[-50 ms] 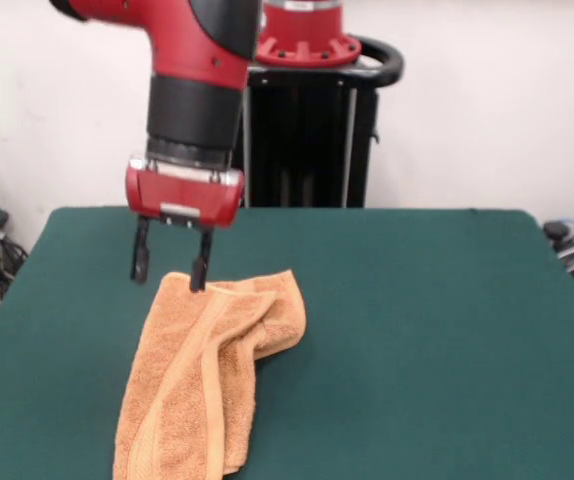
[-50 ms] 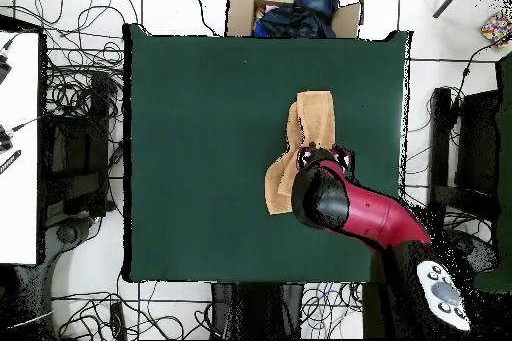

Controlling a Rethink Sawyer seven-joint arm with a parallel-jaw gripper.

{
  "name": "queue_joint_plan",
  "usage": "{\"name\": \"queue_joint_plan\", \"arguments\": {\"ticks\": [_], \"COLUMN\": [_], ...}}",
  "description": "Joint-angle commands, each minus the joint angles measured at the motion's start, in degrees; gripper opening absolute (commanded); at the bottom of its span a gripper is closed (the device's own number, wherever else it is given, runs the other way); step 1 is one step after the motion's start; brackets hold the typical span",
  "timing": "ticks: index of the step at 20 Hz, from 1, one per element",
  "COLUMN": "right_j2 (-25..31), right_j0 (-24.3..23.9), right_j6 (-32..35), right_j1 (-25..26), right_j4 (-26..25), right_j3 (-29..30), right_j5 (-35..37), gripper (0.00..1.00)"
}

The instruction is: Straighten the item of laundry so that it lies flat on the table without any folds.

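The item of laundry [image 1: 202,380], an orange-tan towel, lies on the green table [image 1: 417,330] folded over itself lengthwise, with a bunched lump at its far right corner. It runs from under my gripper toward the near table edge. My gripper [image 1: 170,274] hangs open just above the towel's far end. One fingertip [image 1: 199,282] is at the towel's far edge and the other is over bare table to the left. In the overhead view the towel [image 2: 312,117] stretches as a narrow, creased strip on the table [image 2: 200,137], and the red arm [image 2: 350,207] hides part of it and the gripper.
A cardboard box [image 2: 240,12] holding dark clothes stands just past the table's edge in the overhead view. Cables cover the floor around the table. The black pedestal [image 1: 307,130] stands behind the table. A white surface [image 2: 18,147] lies beyond the table's left edge in the overhead view.
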Motion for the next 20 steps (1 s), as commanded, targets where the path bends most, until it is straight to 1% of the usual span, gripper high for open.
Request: {"name": "queue_joint_plan", "arguments": {"ticks": [1,5,15,16,20], "right_j2": [2.4,4.0,5.4,4.9,6.3], "right_j0": [0.6,-1.0,-0.8,0.0,0.0], "right_j6": [15.5,14.4,14.2,14.0,13.2], "right_j1": [7.3,9.2,12.6,12.3,12.5], "right_j4": [3.5,3.0,2.6,2.8,3.5], "right_j3": [2.9,2.3,0.3,-0.2,-0.9], "right_j5": [-3.0,-4.2,-6.8,-6.6,-3.8], "gripper": [1.0,1.0,1.0,1.0,1.0]}}
